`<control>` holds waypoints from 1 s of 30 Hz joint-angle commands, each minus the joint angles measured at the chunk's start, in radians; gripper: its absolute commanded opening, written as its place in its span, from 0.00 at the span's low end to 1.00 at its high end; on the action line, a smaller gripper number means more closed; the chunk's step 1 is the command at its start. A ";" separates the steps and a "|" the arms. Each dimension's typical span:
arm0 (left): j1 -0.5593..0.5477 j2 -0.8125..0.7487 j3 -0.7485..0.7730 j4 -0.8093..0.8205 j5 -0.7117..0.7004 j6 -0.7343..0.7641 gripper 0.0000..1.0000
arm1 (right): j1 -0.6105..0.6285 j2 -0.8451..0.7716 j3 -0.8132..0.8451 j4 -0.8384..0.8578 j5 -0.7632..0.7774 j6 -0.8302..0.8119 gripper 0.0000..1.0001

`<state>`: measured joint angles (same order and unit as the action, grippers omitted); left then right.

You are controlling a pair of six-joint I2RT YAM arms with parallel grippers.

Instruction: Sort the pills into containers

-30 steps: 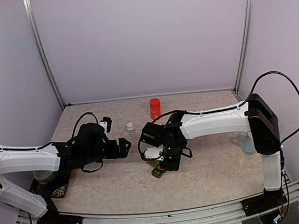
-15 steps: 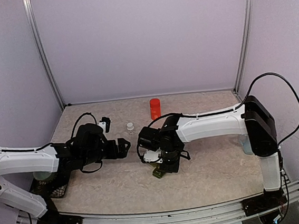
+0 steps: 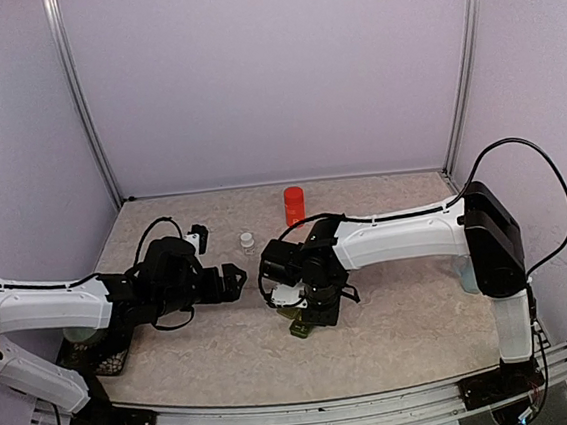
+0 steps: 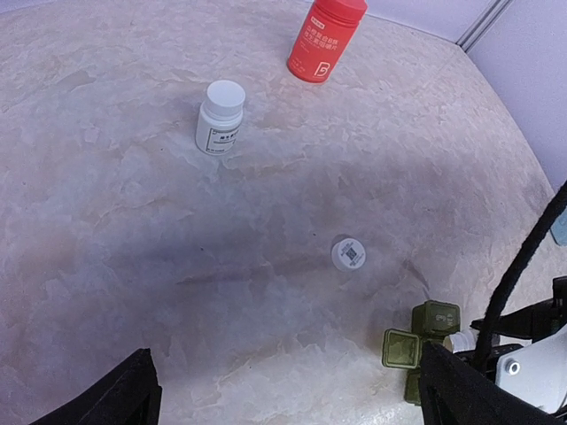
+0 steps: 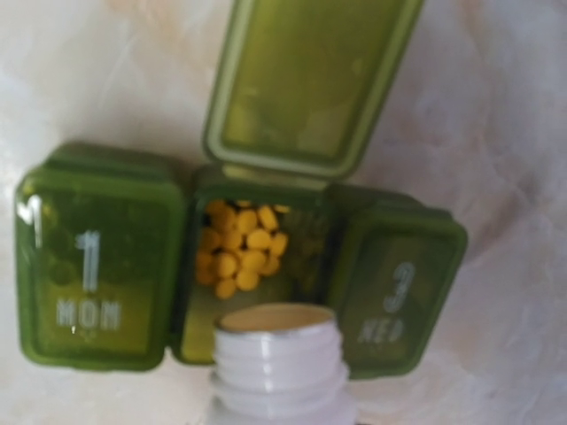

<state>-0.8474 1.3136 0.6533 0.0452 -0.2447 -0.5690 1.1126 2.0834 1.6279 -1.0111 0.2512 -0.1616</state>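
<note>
Pouring step: right fingers [image 3: 316,305] clamp small white plastic bottle [image 5: 279,363], its mouth at 6 o'clock of dark green three-compartment plastic strip [image 5: 89,266], mid-surface. Small yellow pills [image 5: 241,248] fill open middle cell; left fingers [image 4: 115,398] spread, empty. Next, likely: tip bottle upright, shut lid.

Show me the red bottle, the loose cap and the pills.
red bottle [image 4: 324,44], left wrist view, its label
loose cap [image 4: 349,254], left wrist view, its centre
pills [image 5: 241,252], right wrist view, middle of heap

- Marbled beige table [image 4: 133,221] — everything below rests on it.
- Red bottle [image 4: 326,37], upright, far side.
- White-capped bottle [image 4: 220,117], upright, near it.
- Loose white cap [image 4: 349,254] — flat, mid-table.
- Green three-compartment container [image 4: 432,317], middle lid open.
</note>
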 commanded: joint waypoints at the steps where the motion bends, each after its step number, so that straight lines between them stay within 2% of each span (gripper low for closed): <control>1: 0.007 -0.024 -0.008 0.015 -0.013 -0.002 0.99 | 0.013 -0.006 0.011 -0.002 0.003 0.022 0.20; 22: 0.006 -0.021 0.020 -0.011 -0.018 -0.017 0.99 | 0.012 -0.139 -0.145 0.193 -0.030 0.048 0.20; 30: 0.005 -0.023 0.032 -0.024 -0.023 -0.015 0.99 | -0.005 -0.217 -0.264 0.316 -0.052 0.076 0.20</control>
<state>-0.8474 1.3067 0.6579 0.0364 -0.2493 -0.5797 1.1122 1.9274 1.4128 -0.7769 0.2184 -0.1123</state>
